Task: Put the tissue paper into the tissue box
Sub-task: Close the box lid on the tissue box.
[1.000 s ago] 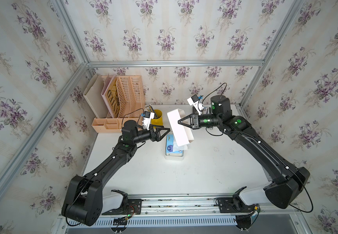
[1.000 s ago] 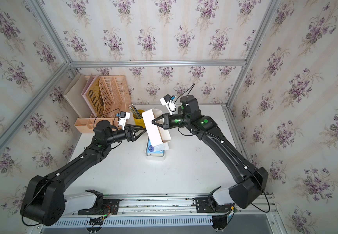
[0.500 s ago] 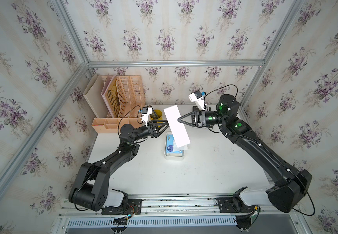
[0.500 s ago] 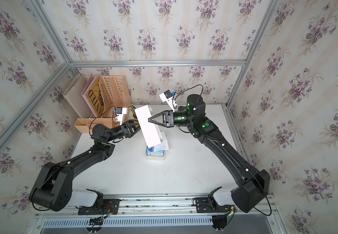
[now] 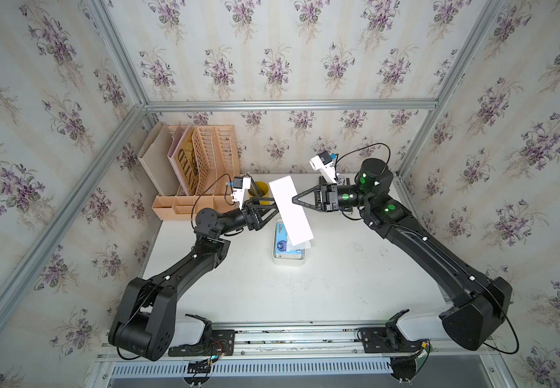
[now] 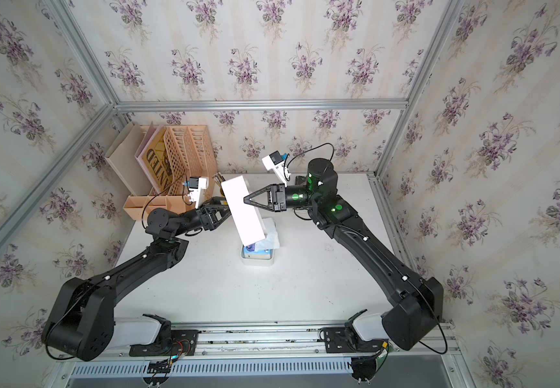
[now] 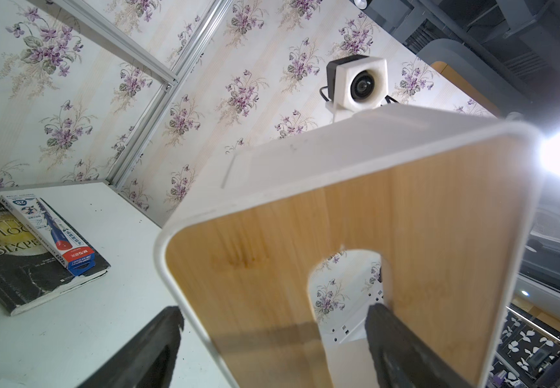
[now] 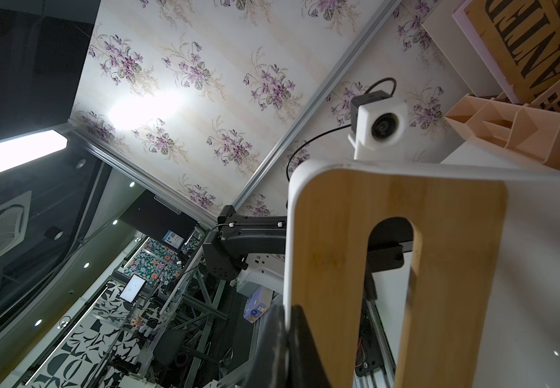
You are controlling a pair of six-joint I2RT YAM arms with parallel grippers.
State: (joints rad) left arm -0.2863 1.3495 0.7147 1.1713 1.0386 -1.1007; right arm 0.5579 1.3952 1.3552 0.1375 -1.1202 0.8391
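Lid (image 5: pixel 290 211) tilted in air between both grippers, blocking most of both wrist views. Right gripper (image 5: pixel 294 200) clenched on lid's rim. Left gripper (image 5: pixel 276 206) released, fingers spread wide at lid's opposite face; contact unclear. Tissue box (image 5: pixel 288 263) on tabletop (image 5: pixel 339 285) below both grippers, uncovered; tissue paper (image 5: pixel 282 244) inside it, white tissue sticking out. Yellow pencil cup (image 5: pixel 261 192) and peach file rack (image 5: pixel 204 168) behind left gripper. Book (image 7: pixel 20 255) with card packet (image 7: pixel 53 235) on top, beyond lid from left gripper.

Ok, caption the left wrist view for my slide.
Open left hand flanking the rim of the slotted bamboo lid, a book on the table.
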